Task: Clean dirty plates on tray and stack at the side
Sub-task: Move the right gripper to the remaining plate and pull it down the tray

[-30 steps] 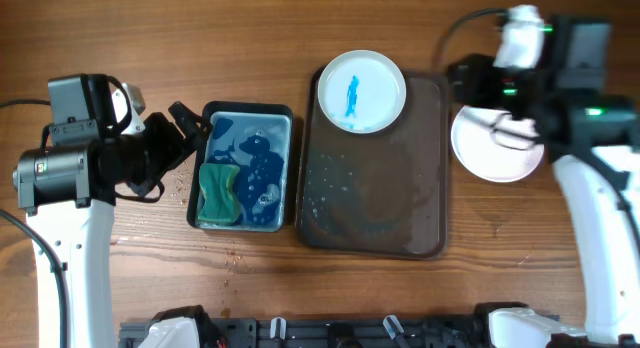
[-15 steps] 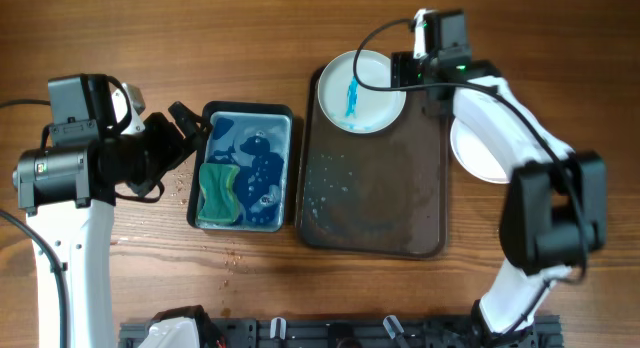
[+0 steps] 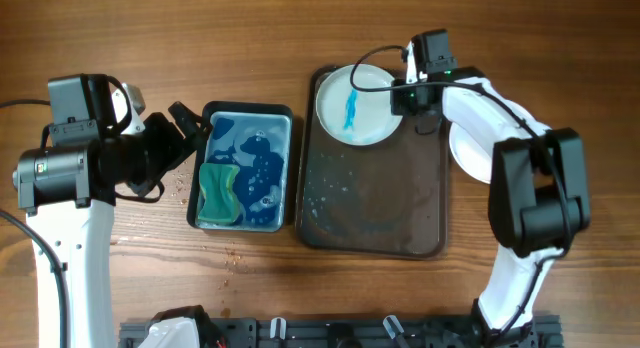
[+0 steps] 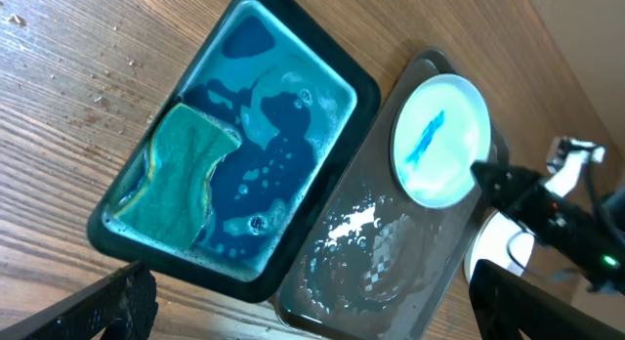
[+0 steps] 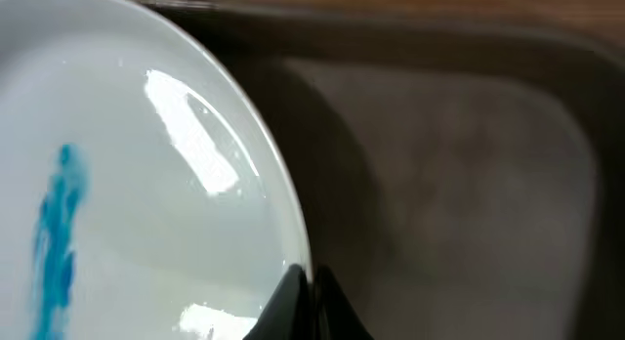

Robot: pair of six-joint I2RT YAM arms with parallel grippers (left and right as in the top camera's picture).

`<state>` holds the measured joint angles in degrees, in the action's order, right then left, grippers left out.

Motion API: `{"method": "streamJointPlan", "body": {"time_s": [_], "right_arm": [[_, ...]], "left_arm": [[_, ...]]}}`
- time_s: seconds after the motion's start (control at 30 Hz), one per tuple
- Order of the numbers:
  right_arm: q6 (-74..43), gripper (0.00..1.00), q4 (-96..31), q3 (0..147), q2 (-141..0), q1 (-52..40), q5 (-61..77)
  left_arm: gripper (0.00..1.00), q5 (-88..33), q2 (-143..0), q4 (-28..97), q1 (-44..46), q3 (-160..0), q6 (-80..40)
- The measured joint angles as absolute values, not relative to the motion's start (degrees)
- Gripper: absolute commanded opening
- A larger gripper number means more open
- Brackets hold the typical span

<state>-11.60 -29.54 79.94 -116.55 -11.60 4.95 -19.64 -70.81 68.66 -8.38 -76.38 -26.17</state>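
Observation:
A white plate with a blue streak (image 3: pixel 355 105) lies in the far end of the dark brown tray (image 3: pixel 375 213). My right gripper (image 3: pixel 402 96) is shut on this plate's right rim; the right wrist view shows both fingertips (image 5: pixel 305 286) pinching the rim of the plate (image 5: pixel 127 184). A white plate (image 3: pixel 470 148) lies on the table right of the tray, partly hidden by the right arm. My left gripper (image 3: pixel 182 128) is open and empty, left of the black tub; the left wrist view shows the plate (image 4: pixel 439 140) and tray (image 4: pixel 391 272).
A black tub (image 3: pixel 245 168) of blue water holds a green sponge (image 3: pixel 217 195) and stands left of the tray. The tray bottom is wet. The right arm reaches across the tray's far right corner.
My right arm swung from over the side plate across to the tray, and its gripper closed on the streaked plate's right rim. The left arm has not moved.

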Motion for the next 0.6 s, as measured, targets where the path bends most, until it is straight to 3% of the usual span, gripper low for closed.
{"method": "streamJointPlan", "body": {"time_s": [0.43, 0.6], "right_arm": [[-18.94, 0.04, -61.69, 79.24, -78.72, -11.09, 6.46], [-22.39, 0.04, -56.69, 69.28, -77.23, -12.32, 6.44]], "left_arm": [[1.00, -19.38, -70.81, 68.16, -8.38, -76.38, -26.17], [1.00, -19.18, -70.81, 68.84, -8.38, -76.40, -26.17]]}}
